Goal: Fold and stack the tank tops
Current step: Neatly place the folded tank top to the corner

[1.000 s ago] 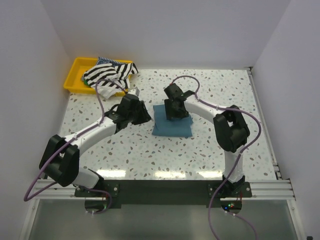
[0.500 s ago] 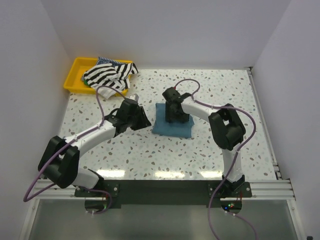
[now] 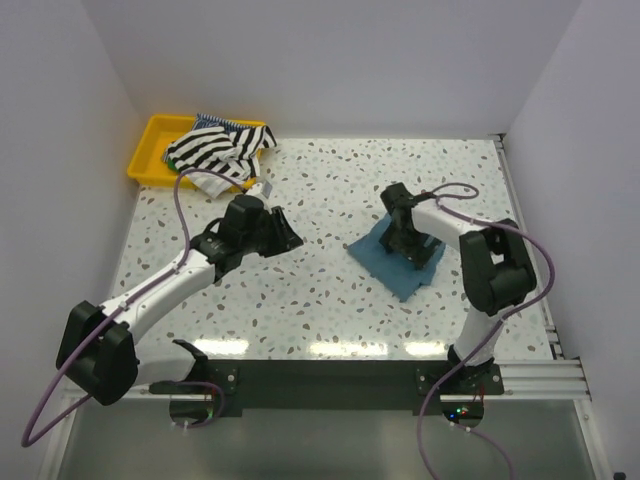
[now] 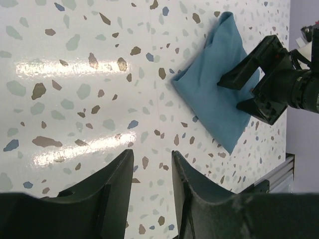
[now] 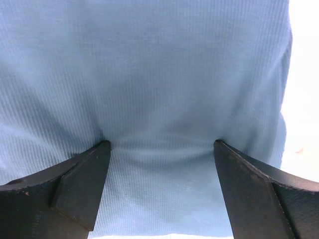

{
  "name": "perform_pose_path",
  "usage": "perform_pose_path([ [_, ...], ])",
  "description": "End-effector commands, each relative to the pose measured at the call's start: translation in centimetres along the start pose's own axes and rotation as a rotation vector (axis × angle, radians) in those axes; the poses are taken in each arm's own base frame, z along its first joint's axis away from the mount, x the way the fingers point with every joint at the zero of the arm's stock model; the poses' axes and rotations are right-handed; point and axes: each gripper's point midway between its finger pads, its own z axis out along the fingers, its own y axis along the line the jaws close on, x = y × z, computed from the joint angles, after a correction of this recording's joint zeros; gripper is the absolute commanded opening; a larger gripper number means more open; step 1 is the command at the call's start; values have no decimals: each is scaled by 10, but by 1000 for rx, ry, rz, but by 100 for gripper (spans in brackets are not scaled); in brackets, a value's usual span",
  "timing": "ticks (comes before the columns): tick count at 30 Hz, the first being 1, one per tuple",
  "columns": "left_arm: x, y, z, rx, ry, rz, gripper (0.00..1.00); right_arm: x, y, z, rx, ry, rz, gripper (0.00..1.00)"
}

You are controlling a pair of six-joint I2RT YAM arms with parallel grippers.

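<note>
A folded teal-blue tank top point(image 3: 385, 262) point(image 4: 219, 84) lies askew right of the table's middle. My right gripper point(image 3: 404, 240) point(image 5: 159, 149) stands on it, open wide, with both fingertips point(image 5: 94, 162) pressed into the cloth, which fills the right wrist view. My left gripper point(image 3: 288, 238) point(image 4: 152, 167) hovers over bare table to the left of the top, open with nothing between its fingers. A black-and-white striped tank top point(image 3: 218, 150) is heaped in the yellow tray, spilling over its front rim. A finely blue-striped edge point(image 3: 222, 122) shows behind it.
The yellow tray point(image 3: 150, 150) sits at the far left corner against the left wall. White walls close the table on three sides. A metal rail point(image 3: 525, 240) runs along the right edge. The right arm's black wrist point(image 4: 279, 84) shows in the left wrist view.
The right gripper slid the folded teal top to the right and turned it, and its jaws spread wider. The left arm drew back slightly to the left.
</note>
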Motion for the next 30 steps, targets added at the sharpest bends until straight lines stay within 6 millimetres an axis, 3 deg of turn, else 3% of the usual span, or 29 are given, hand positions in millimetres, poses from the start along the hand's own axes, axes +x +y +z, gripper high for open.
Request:
perform_pose_path([
  [1,-2,-12,-13,58,4,27,41,9,-82,5,257,83,139,89],
  [7,0,-21,-20,104,19,37,41,11,-146,9,349,179,320,90],
  [13,1,-30,-24,144,31,48,40,1,-193,13,357,202,505,90],
  [22,2,-37,-28,179,43,56,40,-38,-242,17,375,171,644,90],
  [30,-2,-44,-32,197,39,69,40,-63,-269,24,398,127,695,90],
])
